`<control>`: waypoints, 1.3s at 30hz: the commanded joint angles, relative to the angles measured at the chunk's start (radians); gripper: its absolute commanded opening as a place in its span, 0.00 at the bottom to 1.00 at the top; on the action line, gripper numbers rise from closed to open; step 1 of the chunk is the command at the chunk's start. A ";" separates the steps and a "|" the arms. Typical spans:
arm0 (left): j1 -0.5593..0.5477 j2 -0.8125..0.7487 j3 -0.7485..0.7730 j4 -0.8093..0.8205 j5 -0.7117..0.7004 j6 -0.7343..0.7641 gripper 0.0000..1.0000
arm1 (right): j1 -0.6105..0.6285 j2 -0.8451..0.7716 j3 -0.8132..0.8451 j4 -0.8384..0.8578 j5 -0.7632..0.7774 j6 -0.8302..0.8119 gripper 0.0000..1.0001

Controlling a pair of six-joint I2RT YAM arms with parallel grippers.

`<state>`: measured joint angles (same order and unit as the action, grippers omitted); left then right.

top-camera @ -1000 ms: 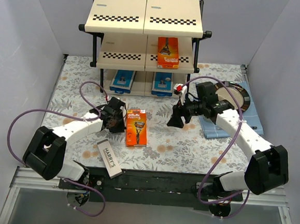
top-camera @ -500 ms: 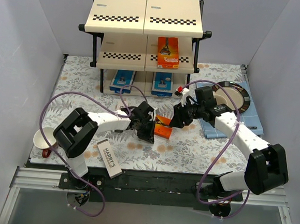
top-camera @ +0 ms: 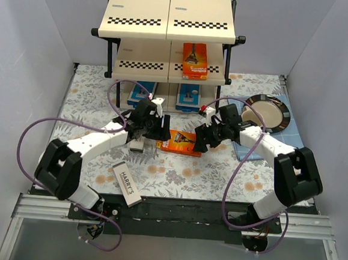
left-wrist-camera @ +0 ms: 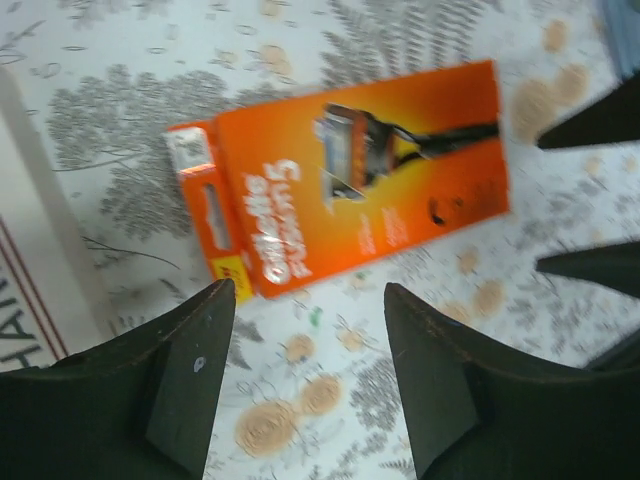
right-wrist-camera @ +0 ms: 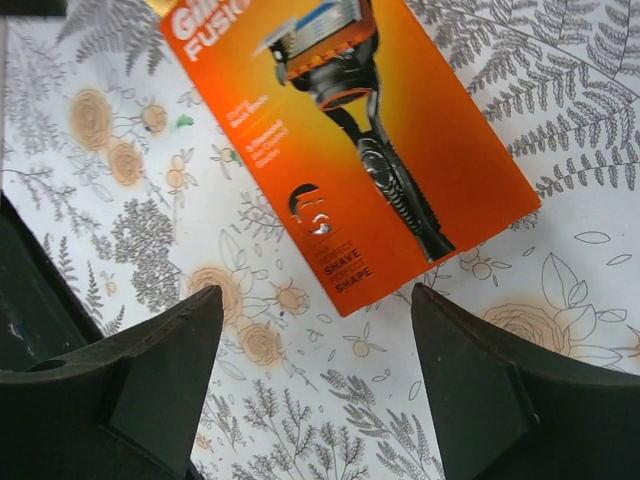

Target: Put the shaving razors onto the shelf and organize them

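One orange Gillette razor pack (top-camera: 182, 143) lies flat on the flowered cloth between my two grippers, touched by neither. My left gripper (top-camera: 153, 131) hangs open just left of it; the left wrist view has the pack (left-wrist-camera: 350, 175) beyond the spread fingertips (left-wrist-camera: 212, 305). My right gripper (top-camera: 201, 140) is open at the pack's right end, and the pack (right-wrist-camera: 350, 140) lies ahead of its fingers (right-wrist-camera: 445, 320). The shelf (top-camera: 137, 64) holds another orange pack (top-camera: 195, 61) on the middle board and two blue-and-white boxes (top-camera: 142, 93) (top-camera: 187, 97) at the bottom. A white HARRY'S box (top-camera: 127, 184) lies near the front edge.
A dark-rimmed plate (top-camera: 282, 112) sits at the right, with a blue flat item (top-camera: 245, 150) under the right arm. The HARRY'S box edge (left-wrist-camera: 25, 250) shows at the left of the left wrist view. Grey walls close in both sides.
The left gripper has opened beside the orange pack, which now lies flat on the cloth. The left arm pulled back to the left. The right gripper opened wider beside the pack.
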<state>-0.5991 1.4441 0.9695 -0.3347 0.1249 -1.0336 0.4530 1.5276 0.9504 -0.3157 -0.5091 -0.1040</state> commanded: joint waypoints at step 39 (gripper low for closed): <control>0.154 0.035 -0.069 0.011 0.277 -0.080 0.47 | 0.001 -0.064 0.007 -0.325 -0.038 0.056 0.01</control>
<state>-0.4496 1.4967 0.8013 -0.3561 0.4934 -1.2461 0.4530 1.5455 0.9321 -0.5205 -0.5034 0.0181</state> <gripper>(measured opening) 0.463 0.071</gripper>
